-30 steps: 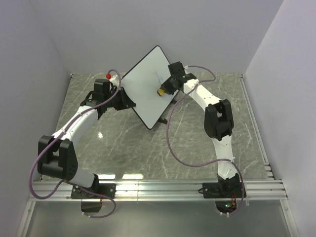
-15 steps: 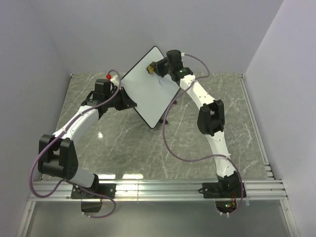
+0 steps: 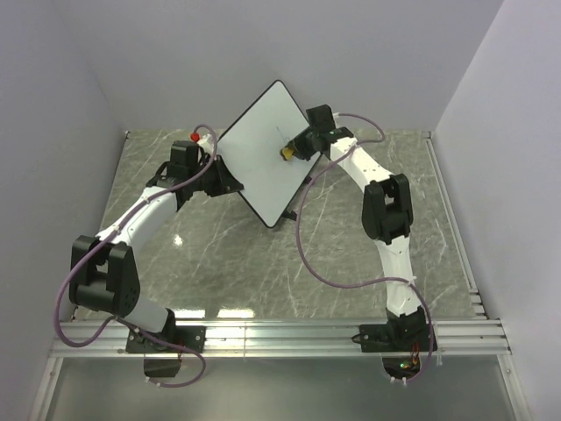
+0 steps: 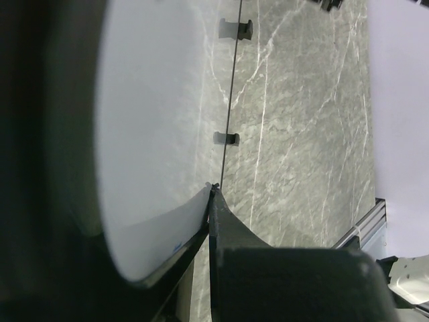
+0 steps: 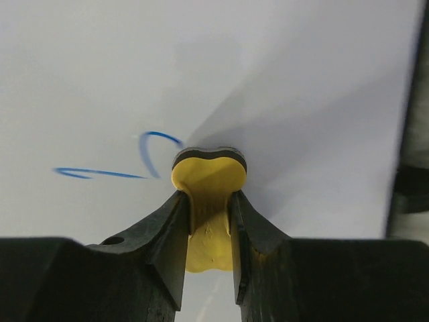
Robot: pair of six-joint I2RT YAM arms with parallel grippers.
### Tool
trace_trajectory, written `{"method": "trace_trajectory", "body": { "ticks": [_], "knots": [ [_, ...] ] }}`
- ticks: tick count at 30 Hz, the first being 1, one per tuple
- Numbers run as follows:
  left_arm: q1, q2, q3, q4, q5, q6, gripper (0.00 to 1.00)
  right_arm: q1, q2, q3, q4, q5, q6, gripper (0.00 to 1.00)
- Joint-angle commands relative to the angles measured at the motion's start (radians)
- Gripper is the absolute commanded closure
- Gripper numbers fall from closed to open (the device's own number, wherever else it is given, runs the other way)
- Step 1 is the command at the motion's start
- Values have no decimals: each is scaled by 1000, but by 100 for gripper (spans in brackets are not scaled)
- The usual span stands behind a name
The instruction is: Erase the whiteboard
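Yellow eraser [image 5: 209, 178] sat pinched tight in the right gripper [image 5: 209, 201], pressed against the tilted whiteboard [image 3: 259, 149] between the arms, its edge clamped by the left gripper [image 3: 216, 172]. Blue strokes [image 5: 151, 153] lay just beside the eraser; hard pushing could twist the board loose.

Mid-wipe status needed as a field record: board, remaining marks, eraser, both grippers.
whiteboard: tilted, gripped at its left edge
left gripper: shut on the whiteboard's edge
right gripper: shut on the yellow eraser
yellow eraser: dark face against the board
blue marks: one flat stroke and one curved stroke, just left of the eraser, not yet wiped
table: grey marbled top under the board
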Motion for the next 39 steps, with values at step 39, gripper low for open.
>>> {"method": "trace_trajectory", "body": {
  "ticks": [39],
  "knots": [
    [-222,81,9,-246,166,240,100,-40,164,157,-326,8,21,100]
  ]
}}
